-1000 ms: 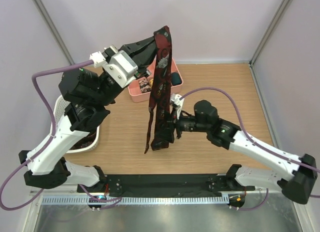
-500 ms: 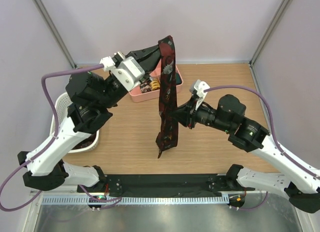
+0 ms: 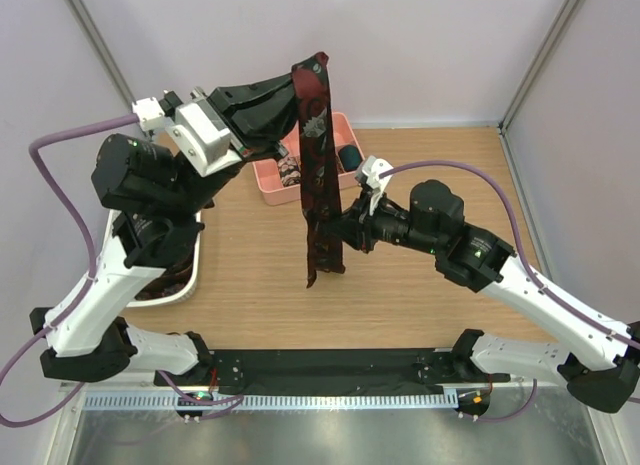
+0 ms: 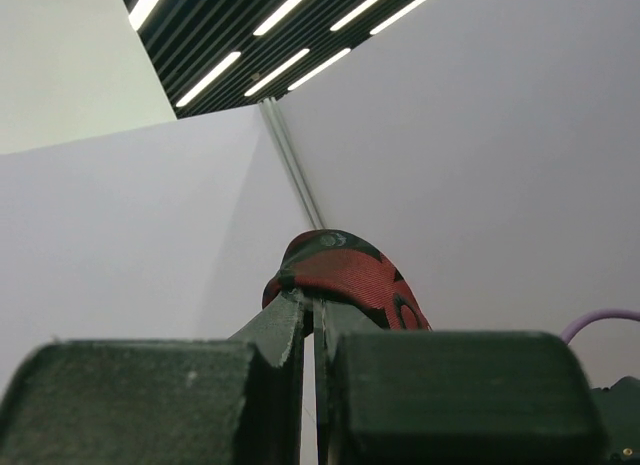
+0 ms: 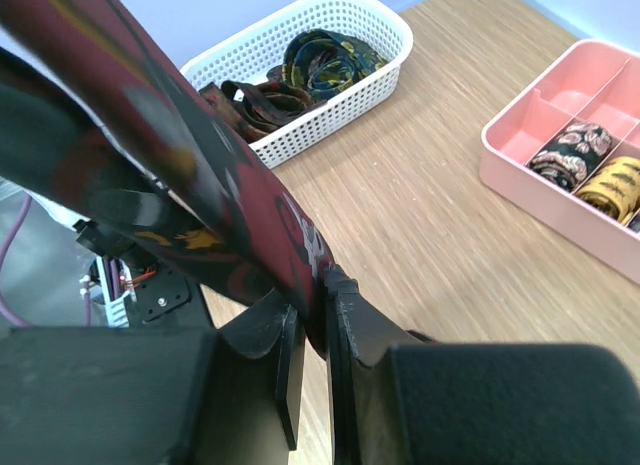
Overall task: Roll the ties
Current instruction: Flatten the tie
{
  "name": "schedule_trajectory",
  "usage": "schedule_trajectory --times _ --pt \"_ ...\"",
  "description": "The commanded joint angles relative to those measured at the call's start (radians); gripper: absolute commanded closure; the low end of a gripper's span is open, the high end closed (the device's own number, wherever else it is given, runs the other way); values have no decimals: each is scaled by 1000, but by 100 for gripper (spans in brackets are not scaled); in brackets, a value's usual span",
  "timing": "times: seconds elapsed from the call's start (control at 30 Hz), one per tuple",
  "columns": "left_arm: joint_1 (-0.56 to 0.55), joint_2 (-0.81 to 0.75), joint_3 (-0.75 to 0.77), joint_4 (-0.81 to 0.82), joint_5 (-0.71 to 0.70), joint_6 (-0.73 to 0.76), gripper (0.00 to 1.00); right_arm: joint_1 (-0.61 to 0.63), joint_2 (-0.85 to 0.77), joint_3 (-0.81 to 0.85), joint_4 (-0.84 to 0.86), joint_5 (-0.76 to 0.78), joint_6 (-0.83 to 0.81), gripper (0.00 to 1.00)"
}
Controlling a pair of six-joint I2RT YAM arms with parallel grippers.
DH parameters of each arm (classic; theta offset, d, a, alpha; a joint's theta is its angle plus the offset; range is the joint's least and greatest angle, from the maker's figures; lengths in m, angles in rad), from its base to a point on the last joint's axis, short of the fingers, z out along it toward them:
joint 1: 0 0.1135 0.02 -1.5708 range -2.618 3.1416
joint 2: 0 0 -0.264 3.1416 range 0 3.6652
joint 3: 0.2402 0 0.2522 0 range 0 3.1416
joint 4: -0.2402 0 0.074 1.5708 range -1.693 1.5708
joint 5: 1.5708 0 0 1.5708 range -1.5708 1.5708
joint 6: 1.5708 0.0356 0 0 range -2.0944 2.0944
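The left jaws are closed tight on the top fold of a dark red tie (image 3: 318, 155), high above the worktop (image 3: 450, 140). The tie hangs straight down from them. Lower, the right jaws are pressed together on its lower part, and its pointed end hangs below them. Behind the right jaws stands a pink tray (image 5: 540, 200) with rolled ties (image 5: 565, 150).

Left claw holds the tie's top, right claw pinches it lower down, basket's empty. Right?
Not quite: the basket holds ties, as the right wrist view shows. The rest stands: left claw holds the tie at its top, right claw pinches it lower.
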Motion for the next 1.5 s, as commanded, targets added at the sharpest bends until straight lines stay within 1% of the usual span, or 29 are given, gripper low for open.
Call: schedule_trajectory --times 0.0,0.03,0.1,0.23,0.3,0.37,0.47,0.5,0.57,0.6,0.7,0.77,0.83,0.87,0.93,0.97,1.0,1.07,1.33,1.47 --pt "3 5 80 31 25 -70 100 3 6 40 40 13 -52 81" --pt "3 3 83 37 24 -81 100 3 11 37 34 24 -59 76" --pt "3 0 86 53 7 -87 100 3 22 22 34 18 -76 73" --pt "3 11 107 55 -4 -98 100 3 60 -21 72 -8 -63 72" --pt "3 14 106 55 -5 -92 100 3 69 -58 105 -54 -45 72" --pt "3 17 90 54 -25 -71 100 3 57 -79 131 -100 -28 69" --pt "3 8 55 57 -47 -26 100 3 17 -119 145 -114 -22 67" --pt "3 2 41 69 -50 -17 100 3 -19 -132 152 -125 -22 62" --pt "3 -4 6 80 -54 5 100 1 -58 -161 162 -165 -22 57" --pt "3 -3 0 81 -53 9 100 1 -73 -164 160 -197 -22 52" --pt "4 -6 -15 90 -41 14 100 1 -125 -161 120 -252 -39 44" --pt "3 -8 -11 89 -24 9 100 1 -159 -156 87 -261 -63 40" --pt "4 -8 -5 86 -2 -3 100 1 -176 -149 54 -293 -80 32" --pt "4 -8 9 77 4 -7 100 1 -178 -146 47 -312 -89 26" --pt "4 -8 18 67 21 -21 100 1 -165 -129 33 -356 -91 19" --pt "3 -9 21 66 27 -27 100 1 -156 -120 31 -363 -88 17" --pt "4 -11 23 67 33 -30 100 1 -142 -109 27 -358 -83 6" --pt "4 -14 23 75 36 -44 100 1 -101 -77 14 -349 -85 0" --pt "4 -6 38 80 42 -61 100 1 -12 -14 73 -350 -66 0" --pt "4 3 40 81 16 -49 100 3 22 -24 152 -422 1 0"
